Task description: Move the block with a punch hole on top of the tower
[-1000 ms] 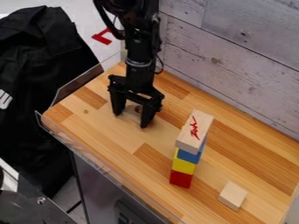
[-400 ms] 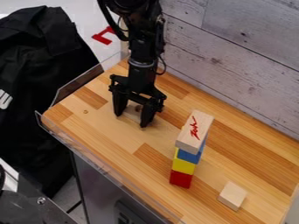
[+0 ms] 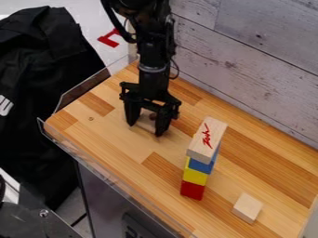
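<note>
The tool (image 3: 146, 129), its jaws wide apart, holds the wooden block with a punch hole (image 3: 146, 122) between them, while the block tower (image 3: 195, 177) stands near it on the desk (image 3: 127, 151), toward the camera.

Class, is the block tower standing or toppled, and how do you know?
Standing: the tower has a red block at the bottom, then a yellow block, a blue block and a wooden block on top.
</note>
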You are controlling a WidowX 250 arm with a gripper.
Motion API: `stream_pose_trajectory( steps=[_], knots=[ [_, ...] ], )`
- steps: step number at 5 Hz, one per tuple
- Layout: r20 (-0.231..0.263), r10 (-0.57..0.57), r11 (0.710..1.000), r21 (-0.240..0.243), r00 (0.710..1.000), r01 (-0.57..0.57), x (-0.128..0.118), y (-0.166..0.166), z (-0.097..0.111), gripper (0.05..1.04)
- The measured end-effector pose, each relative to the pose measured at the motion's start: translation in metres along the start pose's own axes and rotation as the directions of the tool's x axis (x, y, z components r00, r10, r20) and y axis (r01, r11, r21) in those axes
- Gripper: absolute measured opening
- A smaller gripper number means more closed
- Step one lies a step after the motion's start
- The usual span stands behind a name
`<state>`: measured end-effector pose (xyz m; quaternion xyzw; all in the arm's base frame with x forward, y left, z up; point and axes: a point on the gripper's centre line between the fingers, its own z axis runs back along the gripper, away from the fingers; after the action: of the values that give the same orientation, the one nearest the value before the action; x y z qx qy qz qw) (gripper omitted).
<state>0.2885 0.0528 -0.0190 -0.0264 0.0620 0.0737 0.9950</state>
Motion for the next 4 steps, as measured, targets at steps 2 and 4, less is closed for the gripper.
stream_pose_trajectory(
  steps=[2, 4],
  knots=[
    [0.101, 0.046, 0.999, -0.011, 0.994, -0.045, -0.009, -0.005, 0.083, 0.809],
    [0.040, -0.021, 0.998, -0.057, 0.999, 0.024, -0.033, -0.023, 0.108, 0.809]
  ],
)
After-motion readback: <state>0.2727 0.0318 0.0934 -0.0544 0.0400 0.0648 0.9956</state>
